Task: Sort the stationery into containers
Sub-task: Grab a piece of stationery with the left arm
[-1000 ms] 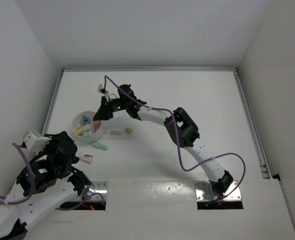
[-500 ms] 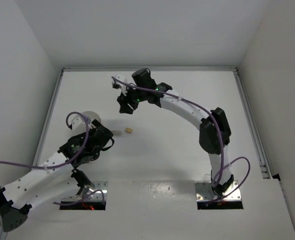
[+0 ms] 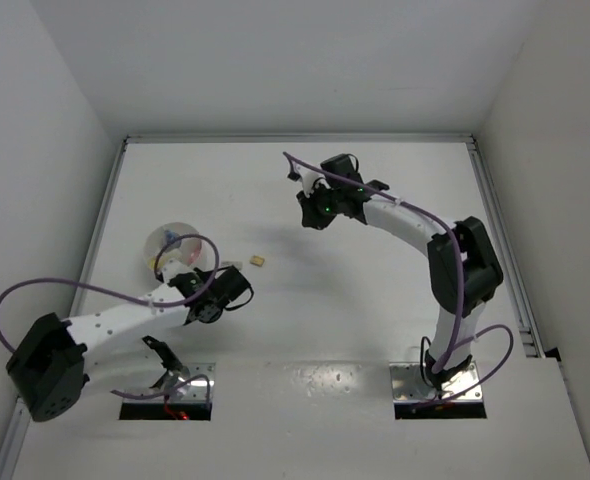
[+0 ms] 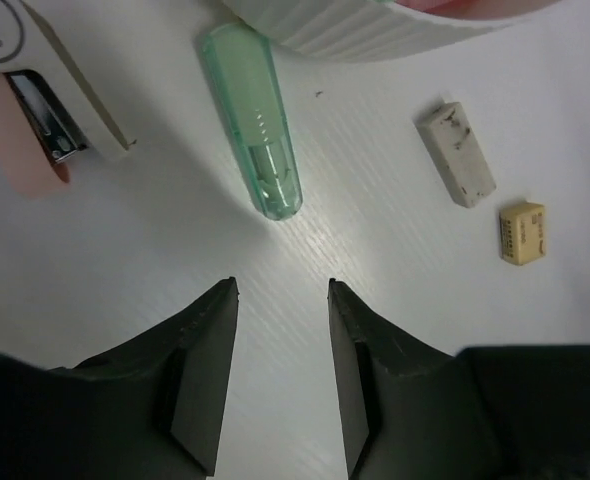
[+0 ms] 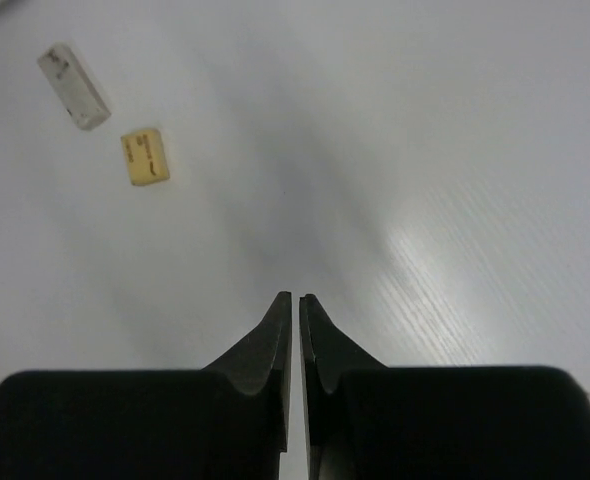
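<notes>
The white bowl (image 3: pixel 180 228) holds several markers. Its ribbed wall also shows in the left wrist view (image 4: pixel 375 30). A green marker (image 4: pixel 255 130) lies just outside the bowl. A grey block (image 4: pixel 456 152) and a tan block (image 4: pixel 522 232) lie to its right. My left gripper (image 4: pixel 283 285) is open and empty, just short of the green marker's tip; in the top view it (image 3: pixel 218 297) is below and right of the bowl. My right gripper (image 5: pixel 295 296) is shut and empty above bare table (image 3: pixel 310 212), with the grey block (image 5: pixel 73 87) and tan block (image 5: pixel 145 157) far ahead on its left.
A white and pink stapler-like item (image 4: pixel 55 90) lies left of the green marker. The tan block (image 3: pixel 258 261) sits between the two grippers. Walls close the table on the left, back and right.
My left arm has swung out from the near left, and its gripper now hangs just short of the green marker. My right gripper has drawn back from the bowl to the right.
</notes>
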Controlling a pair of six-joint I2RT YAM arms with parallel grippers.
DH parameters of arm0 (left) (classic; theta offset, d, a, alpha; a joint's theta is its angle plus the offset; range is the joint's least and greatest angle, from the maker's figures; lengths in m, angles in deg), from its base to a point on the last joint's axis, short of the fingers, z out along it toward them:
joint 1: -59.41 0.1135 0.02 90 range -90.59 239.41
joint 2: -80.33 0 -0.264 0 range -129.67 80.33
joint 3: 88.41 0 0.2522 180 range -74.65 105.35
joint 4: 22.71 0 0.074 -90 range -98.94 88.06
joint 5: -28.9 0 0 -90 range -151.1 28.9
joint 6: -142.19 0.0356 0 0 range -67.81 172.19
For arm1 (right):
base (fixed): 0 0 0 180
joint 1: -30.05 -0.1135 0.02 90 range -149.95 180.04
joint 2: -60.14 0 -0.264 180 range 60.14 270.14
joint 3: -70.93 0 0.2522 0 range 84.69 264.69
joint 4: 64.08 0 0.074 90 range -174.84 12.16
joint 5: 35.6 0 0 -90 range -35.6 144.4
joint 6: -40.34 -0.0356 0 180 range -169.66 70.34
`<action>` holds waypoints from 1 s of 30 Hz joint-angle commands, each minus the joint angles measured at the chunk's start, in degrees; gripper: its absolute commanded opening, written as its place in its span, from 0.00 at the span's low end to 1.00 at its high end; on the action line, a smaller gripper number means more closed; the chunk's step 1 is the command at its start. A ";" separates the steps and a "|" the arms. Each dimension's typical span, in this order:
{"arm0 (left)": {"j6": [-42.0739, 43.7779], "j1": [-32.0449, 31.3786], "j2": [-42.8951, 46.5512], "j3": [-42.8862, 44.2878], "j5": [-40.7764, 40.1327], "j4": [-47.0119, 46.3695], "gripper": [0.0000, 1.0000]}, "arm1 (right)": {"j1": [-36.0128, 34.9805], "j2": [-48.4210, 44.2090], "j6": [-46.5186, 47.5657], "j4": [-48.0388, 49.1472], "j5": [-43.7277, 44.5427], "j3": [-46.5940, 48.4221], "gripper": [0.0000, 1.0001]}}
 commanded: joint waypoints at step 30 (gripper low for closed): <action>-16.68 -7.22 -30.33 10.24 -17.74 5.74 0.65 | 9.89 -1.20 -6.09 5.52 -17.99 0.09 0.08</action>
